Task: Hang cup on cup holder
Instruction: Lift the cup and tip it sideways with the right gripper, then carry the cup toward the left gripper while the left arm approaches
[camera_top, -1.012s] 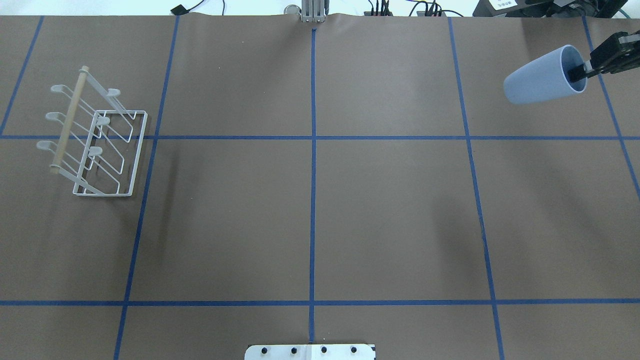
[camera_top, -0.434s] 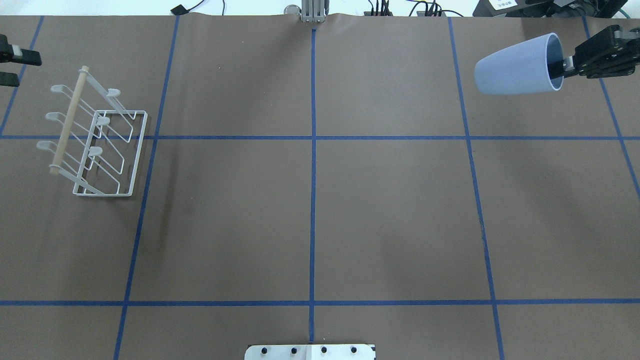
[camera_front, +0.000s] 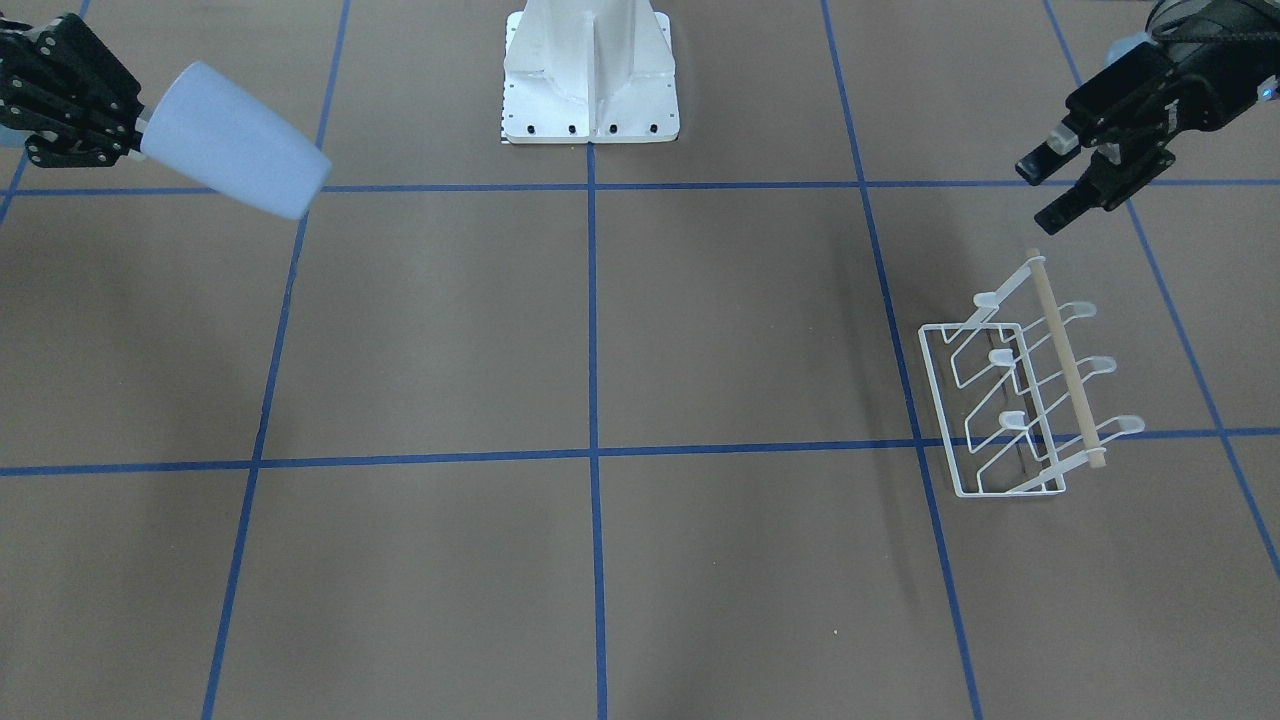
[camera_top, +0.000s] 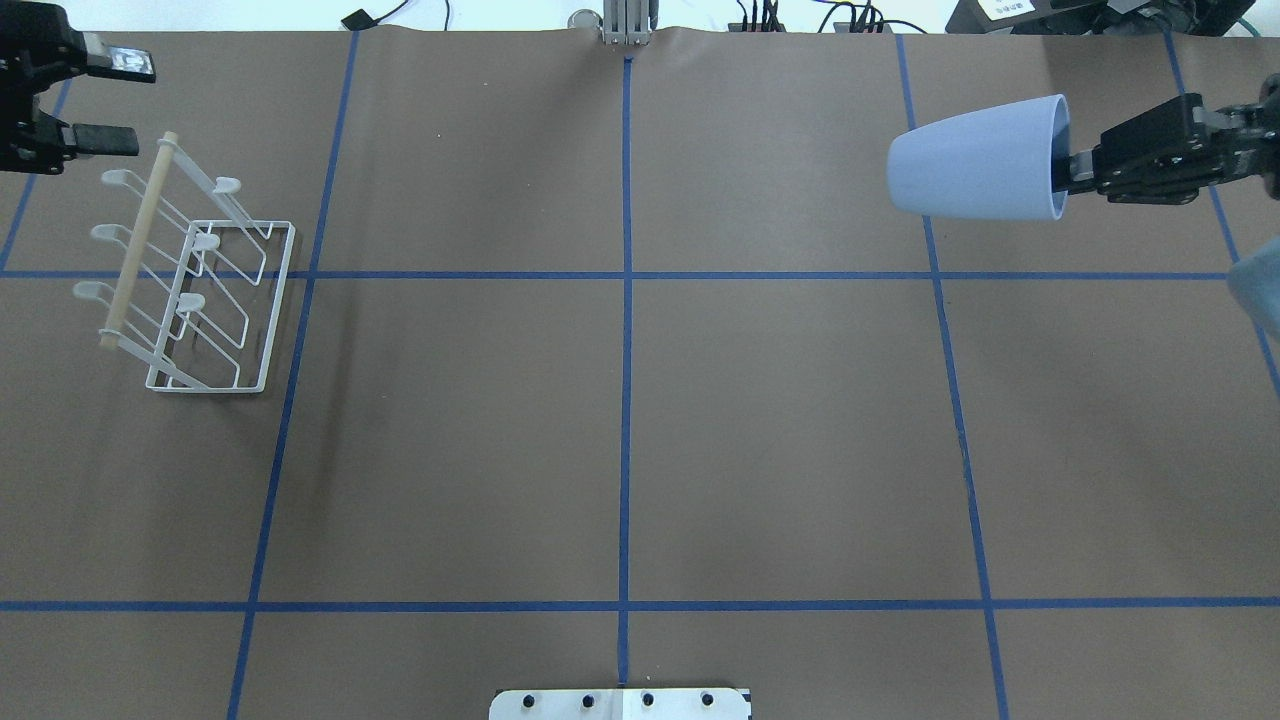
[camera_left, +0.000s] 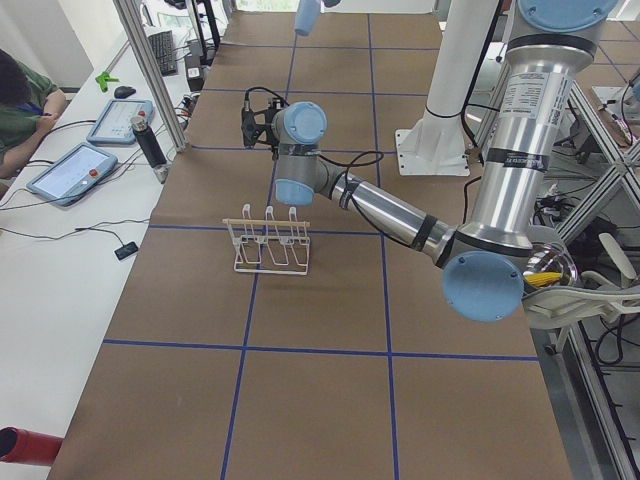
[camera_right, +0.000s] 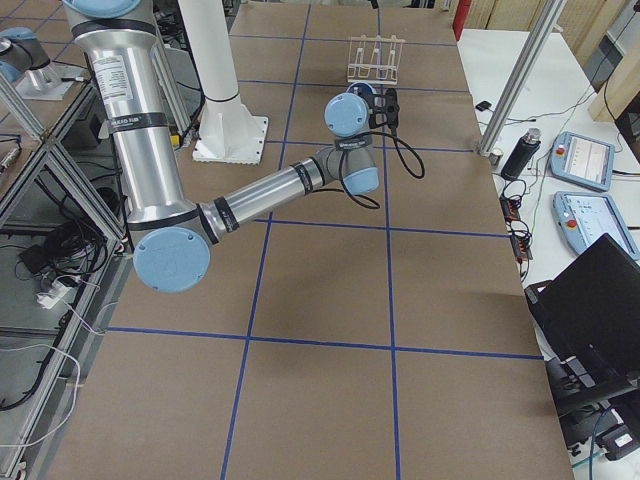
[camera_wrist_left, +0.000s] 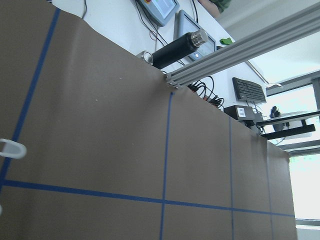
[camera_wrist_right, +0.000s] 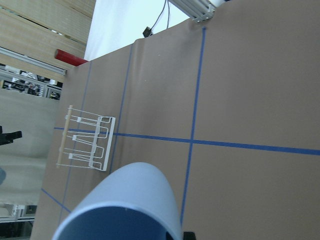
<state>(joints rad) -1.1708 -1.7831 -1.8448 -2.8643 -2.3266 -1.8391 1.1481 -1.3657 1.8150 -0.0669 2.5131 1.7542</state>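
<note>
My right gripper (camera_top: 1068, 166) is clamped on the rim of the cup (camera_top: 972, 160), gripping it at the open mouth. The cup lies on its side in the air, clear of the tabletop (camera_top: 620, 450), with its rounded base pointing toward the middle of the table and its mouth toward my wrist. From across the table the right gripper (camera_front: 137, 133) shows at the far side of my right half, and the cup (camera_front: 235, 140) tips slightly downward at the base. My right wrist camera looks past the cup (camera_wrist_right: 127, 202), whose dark inside fills the bottom of that view, toward the cup holder (camera_wrist_right: 85, 140) far across the table. The cup holder (camera_top: 190, 280) stands on the tabletop on my left side, well apart from the cup, its base frame flat, its wooden rod (camera_top: 140, 240) on top and its prongs empty. My left gripper (camera_top: 110, 100) is spread wide and holds nothing, near the far end of that rod. In the front view the left gripper (camera_front: 1050, 190) sits just beyond the cup holder (camera_front: 1020, 390), with a gap between its fingers and the rod. It hangs well above the rack.
</note>
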